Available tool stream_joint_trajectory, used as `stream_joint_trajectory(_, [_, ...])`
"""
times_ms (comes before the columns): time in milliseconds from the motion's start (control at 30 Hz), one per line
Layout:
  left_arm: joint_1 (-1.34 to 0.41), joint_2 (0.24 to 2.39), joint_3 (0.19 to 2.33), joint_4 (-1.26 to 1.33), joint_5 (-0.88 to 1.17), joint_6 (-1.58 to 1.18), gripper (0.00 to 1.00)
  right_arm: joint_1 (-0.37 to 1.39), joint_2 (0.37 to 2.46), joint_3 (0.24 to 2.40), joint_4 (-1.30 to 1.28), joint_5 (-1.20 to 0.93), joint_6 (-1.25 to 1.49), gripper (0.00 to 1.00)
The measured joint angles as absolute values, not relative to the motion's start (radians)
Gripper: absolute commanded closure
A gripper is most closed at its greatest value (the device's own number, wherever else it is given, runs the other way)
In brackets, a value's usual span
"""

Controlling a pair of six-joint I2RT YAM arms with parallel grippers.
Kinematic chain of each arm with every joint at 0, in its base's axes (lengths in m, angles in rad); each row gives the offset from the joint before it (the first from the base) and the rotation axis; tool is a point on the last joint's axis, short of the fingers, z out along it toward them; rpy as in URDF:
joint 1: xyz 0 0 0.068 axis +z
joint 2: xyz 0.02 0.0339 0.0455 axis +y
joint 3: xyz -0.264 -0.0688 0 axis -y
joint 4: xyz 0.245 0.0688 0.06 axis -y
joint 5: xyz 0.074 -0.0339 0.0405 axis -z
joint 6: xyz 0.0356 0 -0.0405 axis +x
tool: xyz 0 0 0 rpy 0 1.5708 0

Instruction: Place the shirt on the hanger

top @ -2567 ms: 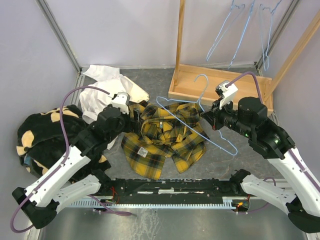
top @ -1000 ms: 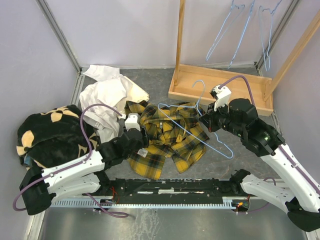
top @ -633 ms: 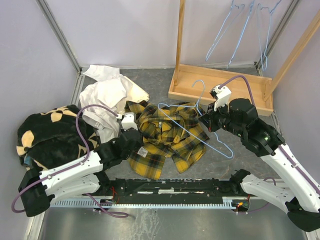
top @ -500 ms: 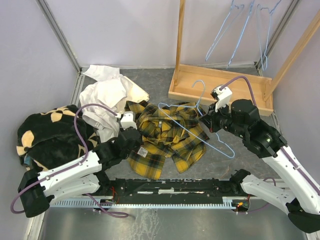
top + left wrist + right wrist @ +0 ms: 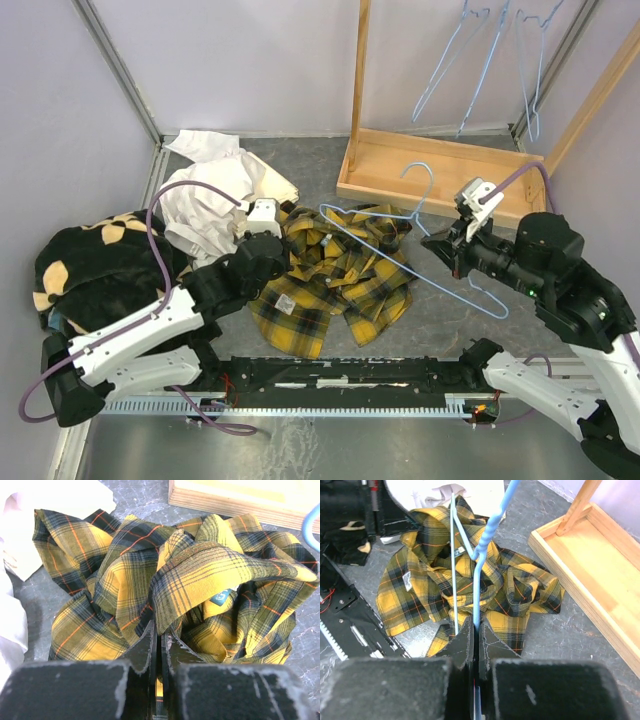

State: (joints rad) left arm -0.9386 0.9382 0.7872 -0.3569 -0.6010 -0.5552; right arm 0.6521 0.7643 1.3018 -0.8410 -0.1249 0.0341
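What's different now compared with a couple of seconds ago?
The left end effector closed on a fold of the shirt. The right end effector, shut on the hanger, drew it rightward. The white garment and black fleece stayed put.

White garment (image 5: 215,190) beside black fleece (image 5: 95,265) (tan patches), wooden tray (image 5: 440,165) far right, blue hangers (image 5: 483,70) above
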Motion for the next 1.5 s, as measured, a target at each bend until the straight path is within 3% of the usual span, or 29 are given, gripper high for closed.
stream_joint_trajectory(800, [-0.938, 1.015, 0.933, -0.467, -0.556, -0.472, 0.97, 0.652, 0.728, 1.349, -1.033, -0.356, -0.022, 1.00])
stream_joint_trajectory(1133, [-0.938, 1.084, 1.060, -0.517, -0.531, -0.433, 0.97, 0.652, 0.804, 1.266, -0.980, -0.275, -0.059, 1.00])
stream_joint_trajectory(1500, [-0.938, 1.121, 1.097, -0.575, -0.522, -0.387, 0.97, 0.653, 0.856, 1.317, -0.966, -0.212, -0.095, 1.00])
